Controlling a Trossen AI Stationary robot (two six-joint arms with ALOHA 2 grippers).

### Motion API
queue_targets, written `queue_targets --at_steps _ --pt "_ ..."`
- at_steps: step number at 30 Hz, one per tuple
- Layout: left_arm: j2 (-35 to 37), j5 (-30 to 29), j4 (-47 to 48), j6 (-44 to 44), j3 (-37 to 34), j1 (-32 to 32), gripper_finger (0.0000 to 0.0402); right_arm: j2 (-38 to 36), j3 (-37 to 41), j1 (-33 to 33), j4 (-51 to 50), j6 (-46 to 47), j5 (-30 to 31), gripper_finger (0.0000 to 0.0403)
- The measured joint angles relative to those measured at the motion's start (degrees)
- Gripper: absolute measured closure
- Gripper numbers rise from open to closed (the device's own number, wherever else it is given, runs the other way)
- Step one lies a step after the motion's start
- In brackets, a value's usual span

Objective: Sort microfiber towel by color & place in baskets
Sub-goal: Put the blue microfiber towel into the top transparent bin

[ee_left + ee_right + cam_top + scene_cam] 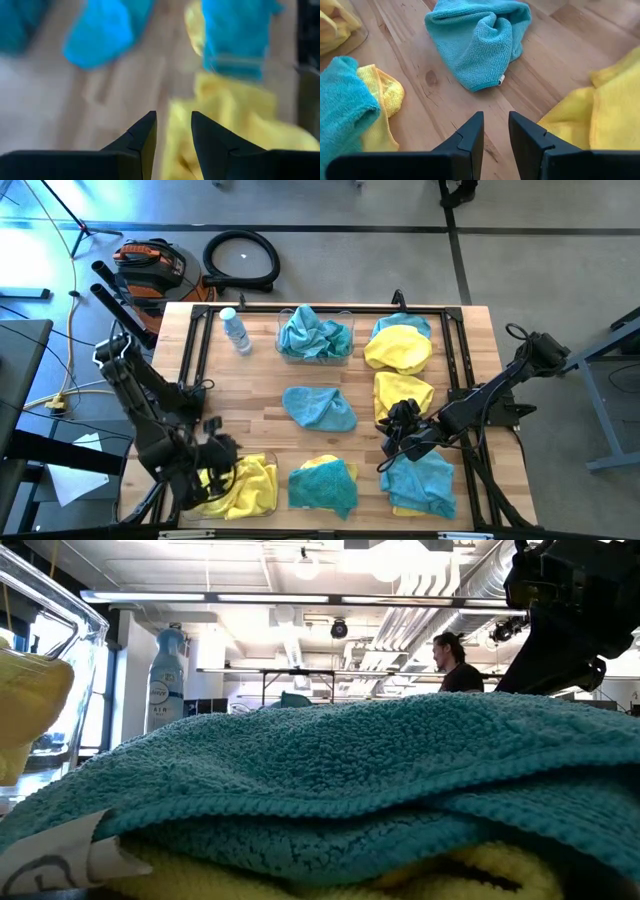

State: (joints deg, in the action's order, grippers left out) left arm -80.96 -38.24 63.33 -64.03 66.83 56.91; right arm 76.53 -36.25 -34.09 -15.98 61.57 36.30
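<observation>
Teal-blue and yellow microfiber towels lie spread over the wooden table. A clear basket point(315, 345) at the far edge holds teal towels. A second basket point(245, 490) at the near left corner holds yellow towels. My left gripper point(215, 455) point(173, 127) hovers over that basket's yellow towels point(235, 120), slightly open and empty. My right gripper point(400, 428) point(495, 127) hangs slightly open over bare wood. It is between a yellow towel point(402, 395) and a teal towel on a yellow one point(420, 483). The middle teal towel point(475, 42) lies ahead of it.
A small air freshener bottle point(236, 330) stands at the far left beside the far basket. A teal towel over a yellow one point(322, 483) point(330, 780) lies at the near edge. A yellow towel over a teal one point(398, 348) lies far right. A person point(458, 665) stands in the room behind.
</observation>
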Motion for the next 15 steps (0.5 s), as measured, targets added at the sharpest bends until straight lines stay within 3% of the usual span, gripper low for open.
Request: queue_targets --at_steps 3,6,11,15 --pt "0.3 -6.8 0.0 5.0 0.0 -2.4 0.0291 0.0 0.0 0.5 0.3 -2.0 0.8 0.0316" --pt "0.3 -9.9 -0.4 9.7 -1.2 -5.8 0.0291 0.0 0.0 1.9 3.0 -1.2 0.8 0.0316" --pt "0.3 -8.9 -2.6 15.9 -5.6 -12.8 0.0291 0.0 0.0 5.4 11.4 -7.6 1.1 0.0316" --pt "1.9 -7.7 -12.2 23.3 -11.3 -17.5 0.0291 0.0 0.0 9.0 21.9 -15.6 1.0 0.0316"
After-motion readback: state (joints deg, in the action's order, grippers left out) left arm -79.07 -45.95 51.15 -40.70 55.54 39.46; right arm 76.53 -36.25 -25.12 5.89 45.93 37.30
